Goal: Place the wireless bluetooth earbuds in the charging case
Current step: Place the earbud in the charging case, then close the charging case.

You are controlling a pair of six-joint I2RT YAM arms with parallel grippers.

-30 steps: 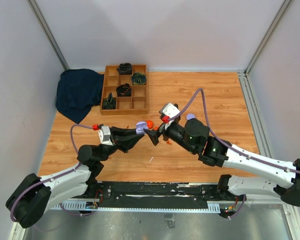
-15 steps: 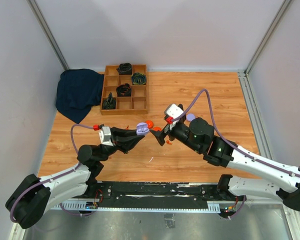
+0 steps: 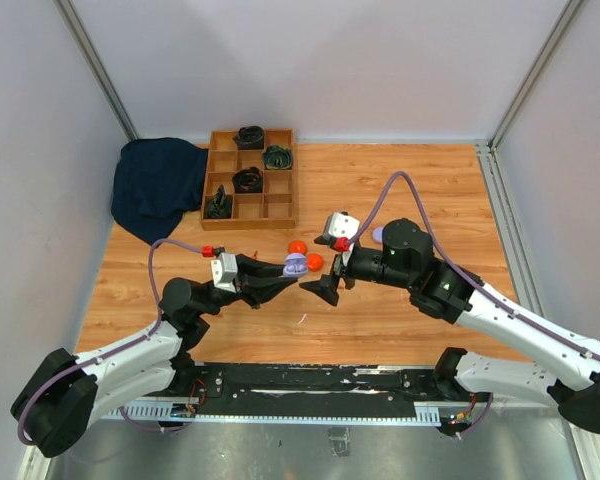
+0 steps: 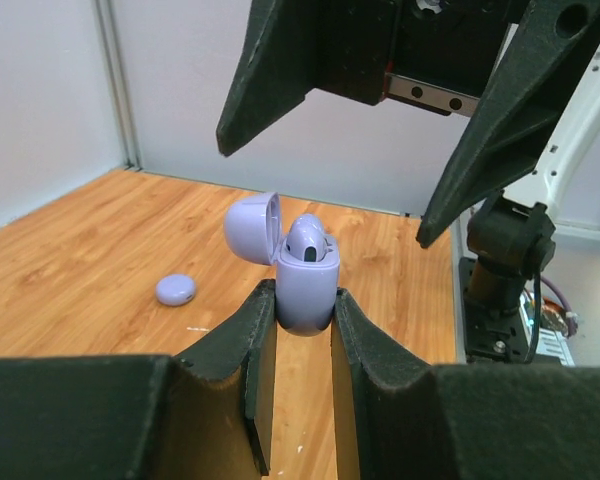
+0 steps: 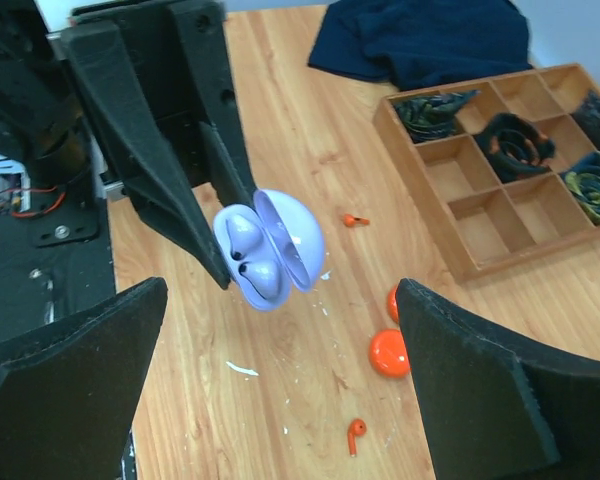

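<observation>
A lilac charging case (image 4: 305, 290) is held off the table with its lid (image 4: 252, 228) swung open, and my left gripper (image 4: 302, 300) is shut on its lower body. Two lilac earbuds (image 5: 245, 250) sit in its wells. In the top view the case (image 3: 295, 264) hangs between both arms. My right gripper (image 5: 280, 290) is open wide just beside and above the case, touching nothing; its fingers (image 4: 280, 70) loom over the case in the left wrist view. Two orange earbuds (image 5: 355, 435) (image 5: 352, 219) lie loose on the wood.
Two orange discs (image 3: 297, 247) (image 3: 314, 261) lie on the table behind the case, and a lilac disc (image 3: 380, 234) lies by the right arm. A wooden compartment tray (image 3: 250, 224) with dark coiled items stands at the back, with a dark blue cloth (image 3: 155, 185) to its left.
My left gripper has carried the case a little to the right and nearer. My right gripper has drawn back and lower, uncovering both orange discs.
</observation>
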